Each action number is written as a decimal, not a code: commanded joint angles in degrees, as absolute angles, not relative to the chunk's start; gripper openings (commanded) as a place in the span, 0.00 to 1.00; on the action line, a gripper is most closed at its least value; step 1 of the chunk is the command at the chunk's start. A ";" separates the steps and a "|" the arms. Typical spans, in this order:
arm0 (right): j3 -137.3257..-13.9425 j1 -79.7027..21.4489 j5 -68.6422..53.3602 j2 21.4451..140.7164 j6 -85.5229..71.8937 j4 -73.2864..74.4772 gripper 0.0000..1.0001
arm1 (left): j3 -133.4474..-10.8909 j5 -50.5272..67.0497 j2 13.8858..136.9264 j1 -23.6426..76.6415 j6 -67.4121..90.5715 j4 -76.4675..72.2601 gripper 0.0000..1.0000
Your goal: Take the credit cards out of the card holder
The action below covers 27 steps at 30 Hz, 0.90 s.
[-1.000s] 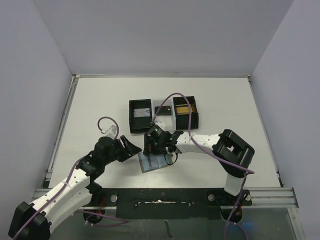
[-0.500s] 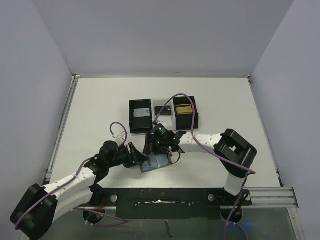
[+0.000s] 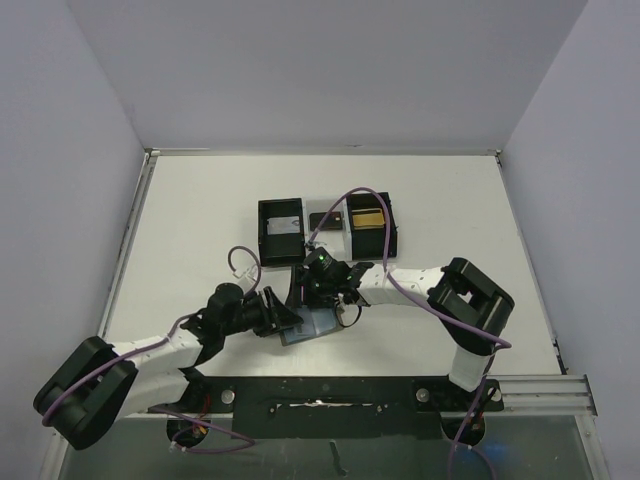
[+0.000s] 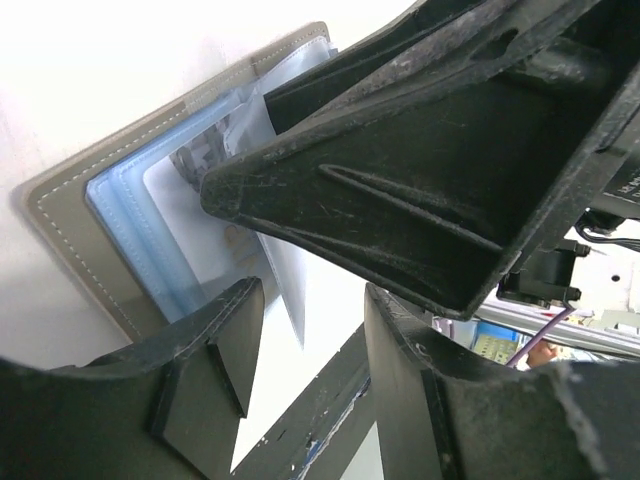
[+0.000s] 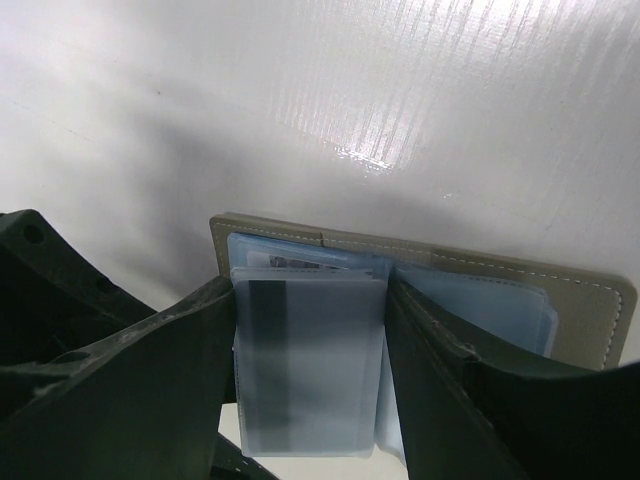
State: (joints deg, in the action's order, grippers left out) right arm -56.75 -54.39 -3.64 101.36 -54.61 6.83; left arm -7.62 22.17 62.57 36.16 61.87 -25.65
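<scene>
The card holder (image 3: 300, 333) lies open on the table near the front edge, grey with blue pocket panels (image 5: 500, 300). My right gripper (image 3: 320, 292) stands over it, shut on a credit card (image 5: 310, 370), a translucent pale card with a dark stripe, held by its two long edges and raised off the left panel. My left gripper (image 3: 283, 314) is open at the holder's left side. In the left wrist view its fingers (image 4: 215, 350) flank the lower tip of the raised card (image 4: 287, 290), without touching it. More pale cards sit in the holder's pockets (image 4: 190, 240).
A black three-compartment tray (image 3: 262, 235) stands behind the holder, with a pale item in its left bay and a yellow one in its right bay. The black front rail (image 3: 320, 395) runs just below the holder. The right arm's cable (image 3: 345, 195) loops over the tray.
My left arm has stretched right along the table until its open gripper reached the holder's left edge. My right gripper stays on the card.
</scene>
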 commanded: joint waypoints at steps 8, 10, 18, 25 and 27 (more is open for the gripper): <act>-56.50 -54.25 -4.64 96.98 -54.21 7.84 0.69 | -11.52 23.09 65.39 36.85 60.27 -32.29 0.40; -56.23 -53.86 -3.60 95.57 -54.10 8.56 0.74 | -12.87 22.97 65.63 36.98 59.70 -30.98 0.40; -54.48 -53.27 4.13 87.79 -54.35 13.19 0.79 | -15.20 24.68 68.07 37.04 58.97 -30.07 0.41; -50.25 -52.75 8.21 81.37 -56.26 15.04 0.75 | -20.21 25.39 75.84 39.58 58.91 -32.10 0.41; -49.01 -52.58 7.95 80.43 -56.86 14.42 0.71 | -21.87 25.39 78.09 40.73 58.89 -32.52 0.41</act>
State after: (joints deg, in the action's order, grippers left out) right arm -51.05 -53.17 5.21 83.24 -55.13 14.72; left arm -16.97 23.99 74.81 38.57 60.14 -27.46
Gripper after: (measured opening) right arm 0.744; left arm 0.409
